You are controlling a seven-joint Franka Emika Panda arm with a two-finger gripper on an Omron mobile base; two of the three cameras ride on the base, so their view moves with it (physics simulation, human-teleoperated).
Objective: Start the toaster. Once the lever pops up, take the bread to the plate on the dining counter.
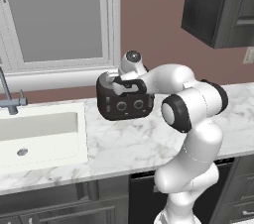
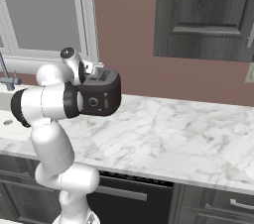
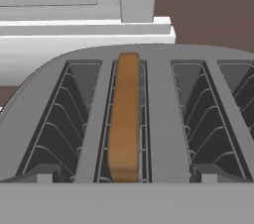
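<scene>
The black toaster (image 1: 124,106) (image 2: 101,100) stands on the marble worktop (image 1: 119,143) against the wall, below the window. My gripper (image 1: 120,83) (image 2: 95,75) hangs just over the toaster's top, jaws open with nothing between them. In the hand view I look down at a slant on the toaster's (image 3: 161,119) slots. The bread (image 3: 124,119), a thin brown slice, stands on edge in the second slot from the left, sticking up above the rim. The other slots are bare. The plate and the dining counter are out of view.
A white sink (image 1: 34,134) with a faucet (image 1: 10,96) lies left of the toaster. A dark wall cabinet (image 1: 218,5) (image 2: 203,10) hangs above to the right. The worktop (image 2: 173,134) runs on to the right, with dark drawers below.
</scene>
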